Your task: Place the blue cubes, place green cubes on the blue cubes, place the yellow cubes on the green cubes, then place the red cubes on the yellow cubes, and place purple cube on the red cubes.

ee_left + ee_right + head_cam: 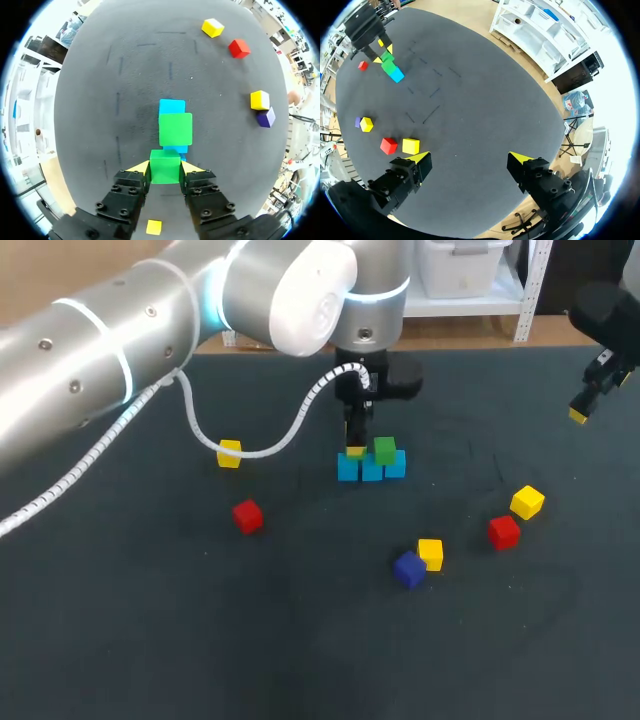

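Starting with the head view, where does the job stand?

Three blue cubes (371, 470) lie in a row mid-table (300, 660). One green cube (385, 450) sits on them toward the row's right end, and the left hand (354, 443) hangs over the left part. What it carries is mostly hidden behind its fingers from up there; a greenish edge shows, I think.

Does the left wrist view settle that?

Yes. Both yellow tips press the sides of a second green cube (165, 166), so the hand is closed on it with only the cube's width between the fingers. The cube sits over the near end of the row, just short of the placed green one, and a sliver of blue shows between them.

So what could go wrong?

That gap is slim. Lowered a touch skewed, the held cube could catch its green neighbour and shove it, or nudge the loose blue cubes apart. Let go too far toward the row's end, it would overhang and tip off. Either way the yellow layer would get a crooked base.

And the right wrist view?

The right hand (470, 160) is spread wide with nothing in it, well apart from the stack. A red cube (388, 145) and a yellow cube (411, 146) lie just beside one finger. Little danger there, unless it reaches in while the left hand is over the row.
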`<action>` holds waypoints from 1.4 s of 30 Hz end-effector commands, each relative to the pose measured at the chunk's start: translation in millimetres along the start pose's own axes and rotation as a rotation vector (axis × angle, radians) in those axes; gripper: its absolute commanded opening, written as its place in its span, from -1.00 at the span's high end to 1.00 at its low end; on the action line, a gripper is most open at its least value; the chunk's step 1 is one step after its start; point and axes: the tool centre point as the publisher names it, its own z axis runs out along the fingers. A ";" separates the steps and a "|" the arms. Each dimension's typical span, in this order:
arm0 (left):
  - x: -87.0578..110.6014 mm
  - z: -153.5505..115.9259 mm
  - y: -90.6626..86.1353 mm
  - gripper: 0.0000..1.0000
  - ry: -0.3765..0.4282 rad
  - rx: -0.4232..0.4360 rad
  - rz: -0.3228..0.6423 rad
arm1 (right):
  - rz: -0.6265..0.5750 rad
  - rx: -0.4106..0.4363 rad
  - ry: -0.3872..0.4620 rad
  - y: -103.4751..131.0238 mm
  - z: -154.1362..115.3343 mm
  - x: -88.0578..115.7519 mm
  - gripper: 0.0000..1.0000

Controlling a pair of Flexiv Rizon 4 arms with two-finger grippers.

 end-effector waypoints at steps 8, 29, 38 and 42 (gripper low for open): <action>6.8 -0.1 -11.3 1.00 -0.010 0.012 -0.012 | -0.001 -0.002 -0.001 -0.4 -0.3 0.4 -1.00; 0.5 0.8 -17.2 1.00 -0.007 0.008 0.007 | -0.001 -0.002 -0.001 -0.4 -0.3 0.4 -1.00; 0.6 6.1 -15.7 0.57 0.005 0.010 0.004 | -0.001 -0.002 -0.001 -0.4 -0.3 0.4 -1.00; 1.8 7.3 -14.0 0.55 0.009 0.010 -0.003 | -0.001 -0.002 -0.001 -0.4 -0.3 0.4 -1.00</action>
